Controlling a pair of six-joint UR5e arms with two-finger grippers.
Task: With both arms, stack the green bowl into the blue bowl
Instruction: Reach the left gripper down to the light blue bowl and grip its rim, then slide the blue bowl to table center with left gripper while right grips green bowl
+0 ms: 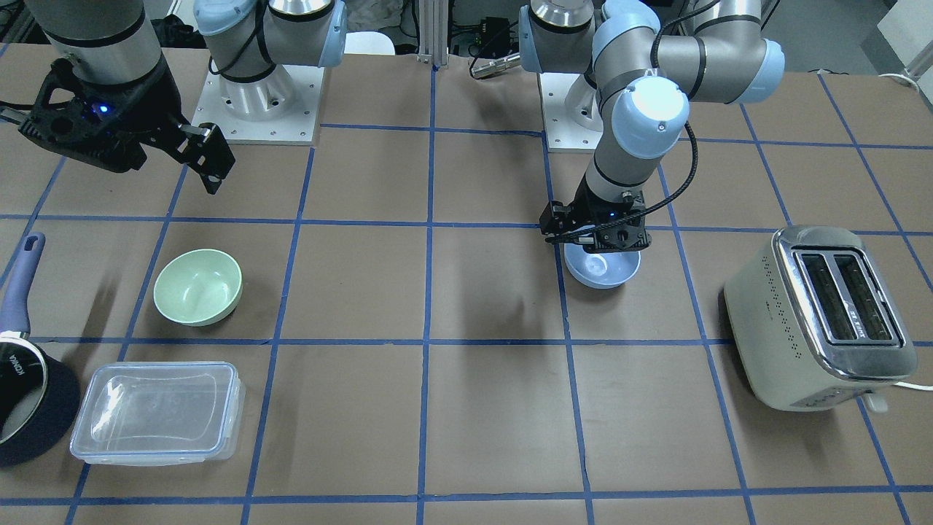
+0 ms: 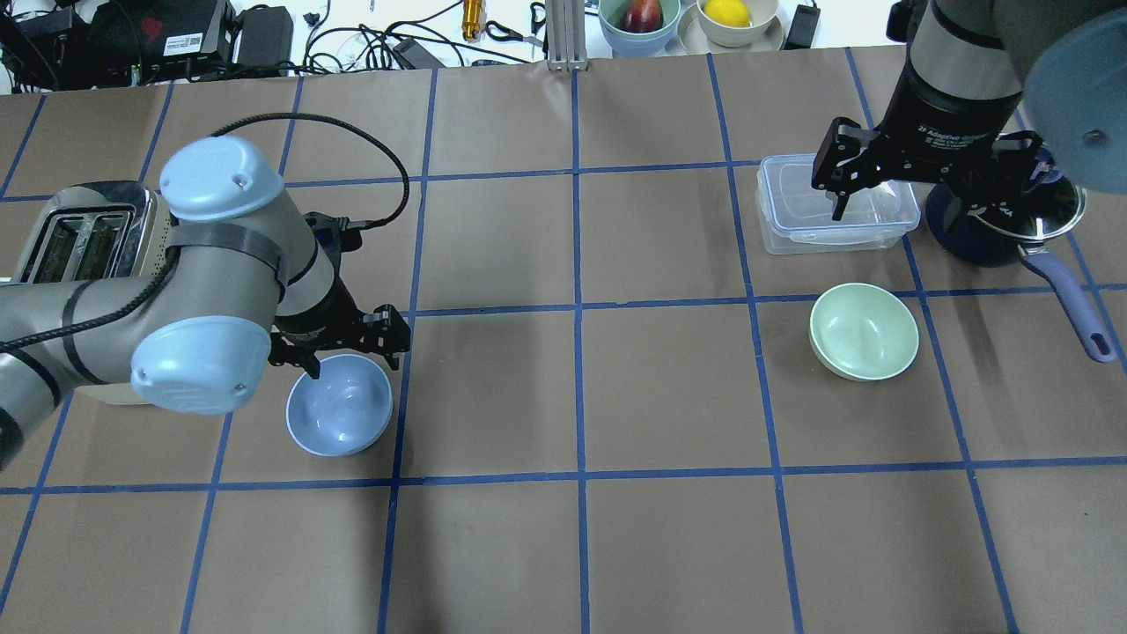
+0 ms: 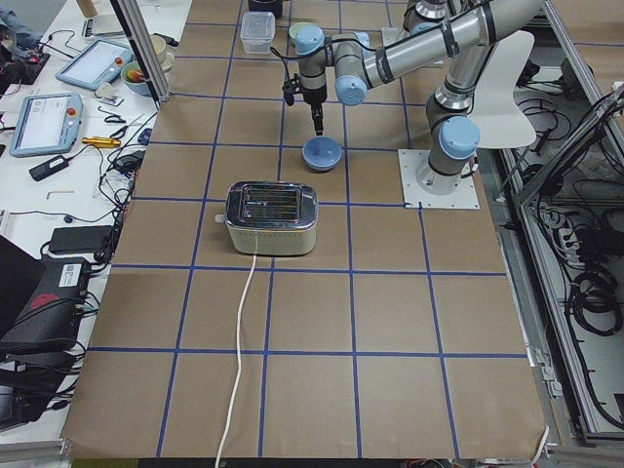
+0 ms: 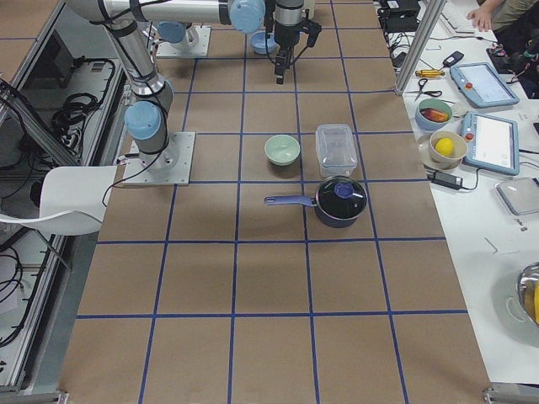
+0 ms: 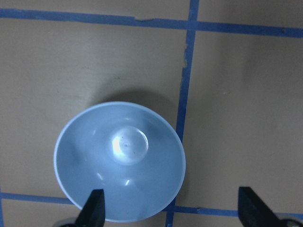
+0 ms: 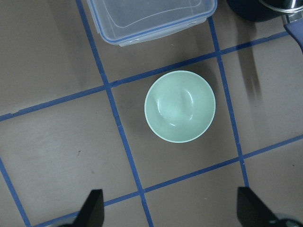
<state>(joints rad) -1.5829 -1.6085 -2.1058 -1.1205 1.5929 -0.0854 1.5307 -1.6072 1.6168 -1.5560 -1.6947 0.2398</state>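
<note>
The blue bowl [image 1: 603, 270] stands upright on the table under my left gripper [image 1: 594, 244]. In the left wrist view the left gripper [image 5: 173, 210] is open, with one fingertip [image 5: 96, 208] over the blue bowl's [image 5: 119, 163] near rim and the other outside it. The green bowl [image 2: 864, 331] stands upright on the other side of the table, apart from the blue bowl [image 2: 339, 405]. My right gripper [image 2: 929, 189] is open and empty, held high above the clear container. The right wrist view looks down on the green bowl [image 6: 180, 106].
A cream toaster [image 1: 820, 317] stands beside the left arm. A clear lidded container [image 1: 157, 412] and a dark navy saucepan [image 1: 29, 394] sit close to the green bowl. Fruit bowls [image 2: 640, 18] stand past the table's far edge.
</note>
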